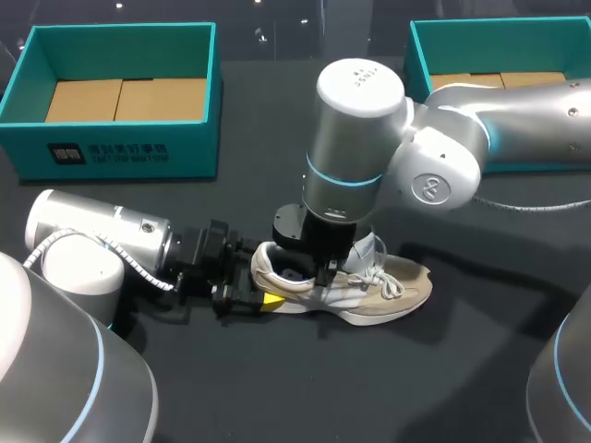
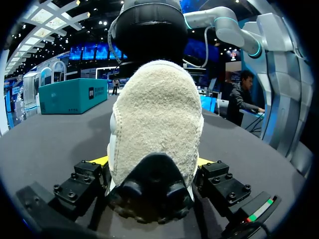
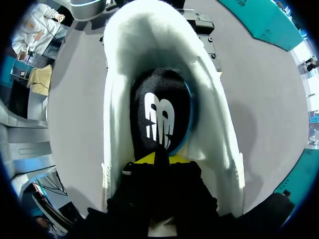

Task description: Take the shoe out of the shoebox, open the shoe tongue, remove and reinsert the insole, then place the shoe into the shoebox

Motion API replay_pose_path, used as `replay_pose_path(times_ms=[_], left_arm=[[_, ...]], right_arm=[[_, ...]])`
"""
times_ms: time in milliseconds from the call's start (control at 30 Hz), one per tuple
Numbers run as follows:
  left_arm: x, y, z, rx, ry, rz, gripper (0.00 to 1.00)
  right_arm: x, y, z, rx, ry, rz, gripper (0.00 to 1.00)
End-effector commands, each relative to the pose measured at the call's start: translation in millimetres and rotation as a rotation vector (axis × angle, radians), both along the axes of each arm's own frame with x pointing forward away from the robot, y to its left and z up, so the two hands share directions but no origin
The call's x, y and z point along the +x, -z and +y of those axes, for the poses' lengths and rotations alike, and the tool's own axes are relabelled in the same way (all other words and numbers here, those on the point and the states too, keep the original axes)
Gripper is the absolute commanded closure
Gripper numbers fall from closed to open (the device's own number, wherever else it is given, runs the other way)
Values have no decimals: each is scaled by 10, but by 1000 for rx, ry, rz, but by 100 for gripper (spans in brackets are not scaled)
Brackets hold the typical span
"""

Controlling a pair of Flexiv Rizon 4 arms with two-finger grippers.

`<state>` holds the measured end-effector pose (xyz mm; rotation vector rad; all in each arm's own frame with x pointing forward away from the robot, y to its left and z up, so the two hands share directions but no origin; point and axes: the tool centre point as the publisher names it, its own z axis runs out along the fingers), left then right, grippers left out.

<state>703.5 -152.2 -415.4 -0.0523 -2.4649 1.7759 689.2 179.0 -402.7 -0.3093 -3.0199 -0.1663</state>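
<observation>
My left gripper clamps the rounded heel of the fuzzy beige suede sneaker. My right gripper sits over the black mesh insole; jaw state: closed.

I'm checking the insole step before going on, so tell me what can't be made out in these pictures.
1. The right pincer: hidden in head view under its own wrist; in right wrist view its own body covers where it meets the insole, so grip unclear.
2. The shoe opening: hidden behind the heel in left wrist view.
3. The right shoebox: cut off by head view's edge and the right arm.
</observation>
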Motion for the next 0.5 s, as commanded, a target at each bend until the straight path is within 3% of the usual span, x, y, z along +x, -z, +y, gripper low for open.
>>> replay_pose_path(times_ms=[33, 200, 500], left_arm=[[2, 19, 26, 1, -3, 1, 100], [2, 19, 26, 1, -3, 1, 100], [2, 19, 26, 1, -3, 1, 100]], right_arm=[[-84, -10, -233, 59, -9, -5, 100], [-11, -113, -360, 123, -36, -8, 100], [94, -177, -397, 198, -109, 3, 100]])
